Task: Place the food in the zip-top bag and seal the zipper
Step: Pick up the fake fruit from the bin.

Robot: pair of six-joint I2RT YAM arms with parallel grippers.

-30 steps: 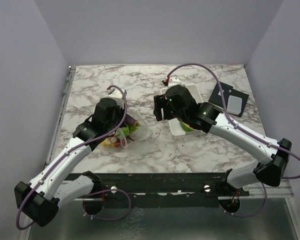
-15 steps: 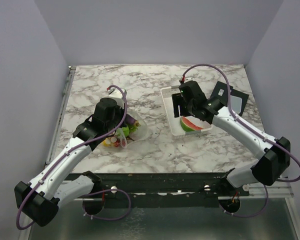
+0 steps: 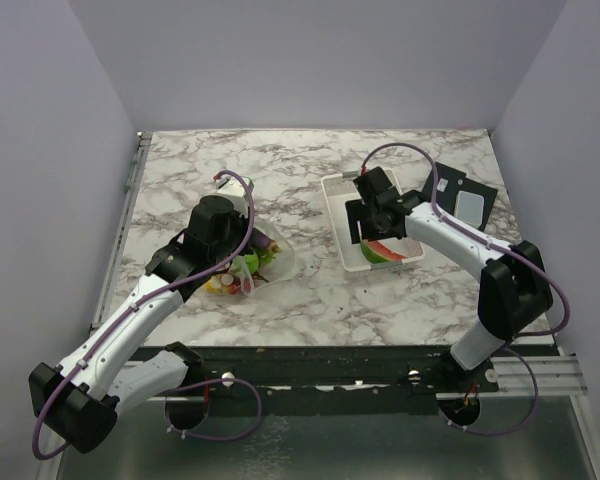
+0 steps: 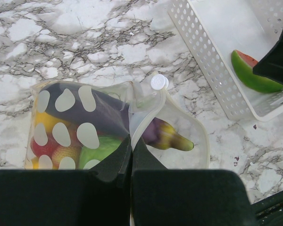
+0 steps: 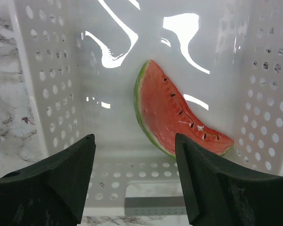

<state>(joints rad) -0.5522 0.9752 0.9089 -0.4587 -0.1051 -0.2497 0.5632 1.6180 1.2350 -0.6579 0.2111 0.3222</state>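
One piece outside: we see the watermelon slice (image 5: 177,115) lying on the floor of the white basket (image 5: 42,70), well apart from the bag (image 4: 85,127) on the marble table (image 4: 85,47).
Right pincer (image 5: 133,141): released, jaws spread wide, hanging over the basket with the slice just ahead of its tips.
Left pincer (image 4: 131,155): clenched on the bag's edge, near the mouth.
Bag contents: the eggplant (image 4: 99,115) and other coloured pieces (image 4: 47,146); the mouth gapes toward the basket (zipper (image 4: 205,141) not pressed together).
Risk at pick-up: the slice lies flat near a corner; we judge the jaws could skid off its curve or knock the basket wall.
Risk at the bag: thin plastic pinched at one spot may let the mouth sag shut, and the eggplant's tip, lying in the opening, could block the way or slide out.
Hard to see: from above the right arm covers part of the basket; the zipper barely stands out from the pale rim; white spots on the bag blur what is inside.
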